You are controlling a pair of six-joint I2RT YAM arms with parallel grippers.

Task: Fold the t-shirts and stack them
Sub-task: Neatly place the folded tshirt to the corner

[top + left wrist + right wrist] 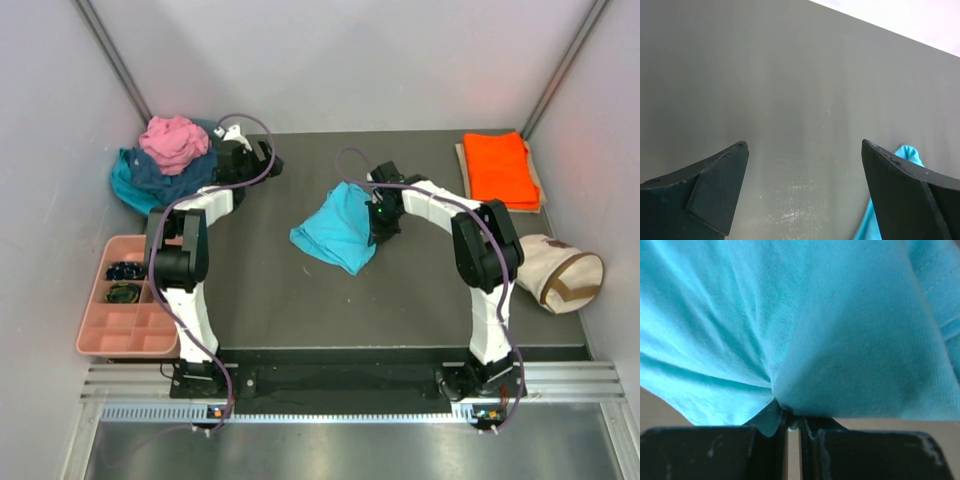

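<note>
Arm bases sit at the near edge of the dark grey table (300,310), with pale walls on three sides. The right gripper (380,232) is clamped on the turquoise shirt (335,235). The shirt spreads to that gripper's left as a crumpled triangle with no clear long axis, one corner pointing away from the gripper. Well to the gripper's right lies a flat, folded orange shirt (499,168). A loose pile (165,165) of pink, navy and teal shirts lies far to its left.

From the left wrist, the left gripper (802,150) is spread wide, with nothing in it, over bare table. A turquoise sliver shows past its right finger.

From the right wrist, the jaws are pinched shut on a fold of smooth turquoise knit. Creases fan away from the pinch.
</note>
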